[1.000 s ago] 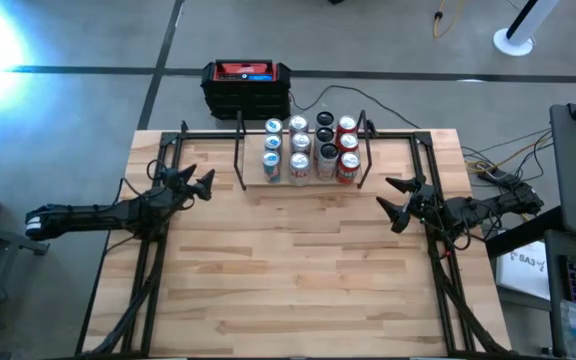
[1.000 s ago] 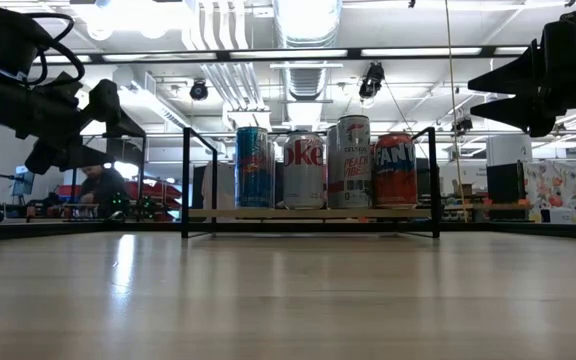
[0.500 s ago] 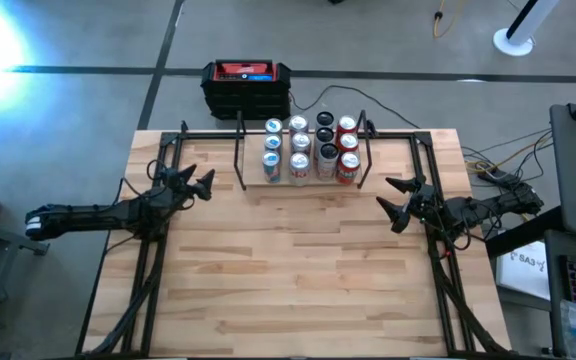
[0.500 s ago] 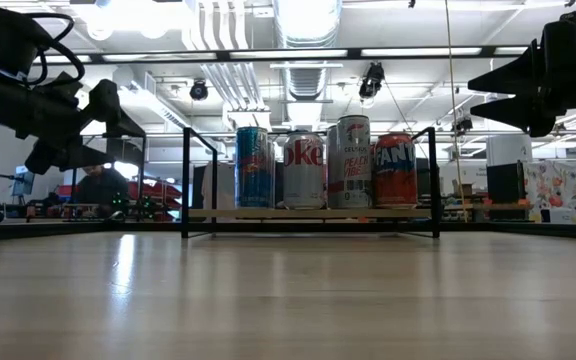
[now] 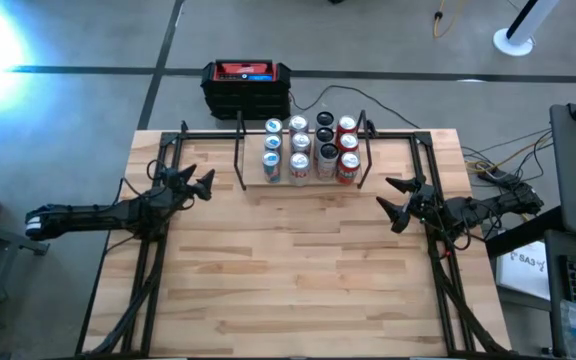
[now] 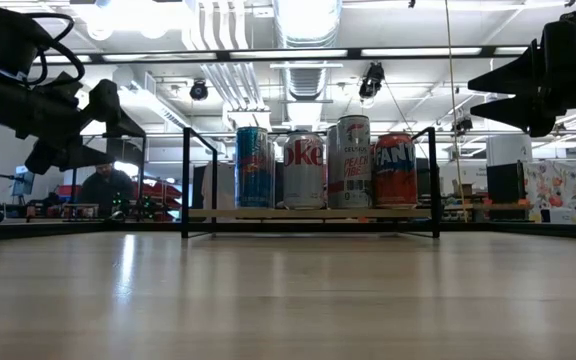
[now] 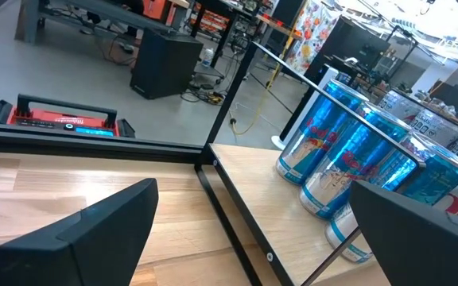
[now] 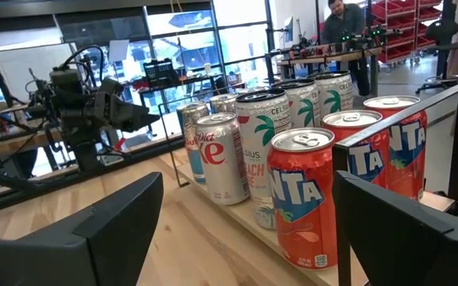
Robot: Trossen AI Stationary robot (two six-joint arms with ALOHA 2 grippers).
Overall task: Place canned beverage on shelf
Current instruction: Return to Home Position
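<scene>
The shelf point(image 5: 252, 152), a low rack with a light wood board point(image 6: 308, 213) and black posts, stands at the table's far middle. Several canned beverages point(image 5: 308, 150) stand upright on it in rows: blue cans point(image 7: 332, 151) on its left side, orange Fanta cans point(image 8: 304, 199) on its right, with Diet Coke point(image 6: 304, 170) and Celsius point(image 6: 352, 160) cans between. My left gripper point(image 5: 206, 184) hovers open left of the shelf, above the table. My right gripper point(image 5: 385, 193) hovers open right of the shelf. Nothing lies between either pair of fingers point(image 7: 94, 230) point(image 8: 94, 230).
A black box with a red top point(image 5: 247, 85) sits on the floor behind the table's far edge. Black frame bars point(image 5: 148, 270) run along the table's left and right sides. Bare wood point(image 5: 298, 270) stretches from the shelf to the near edge. A person point(image 8: 344, 24) stands in the room beyond.
</scene>
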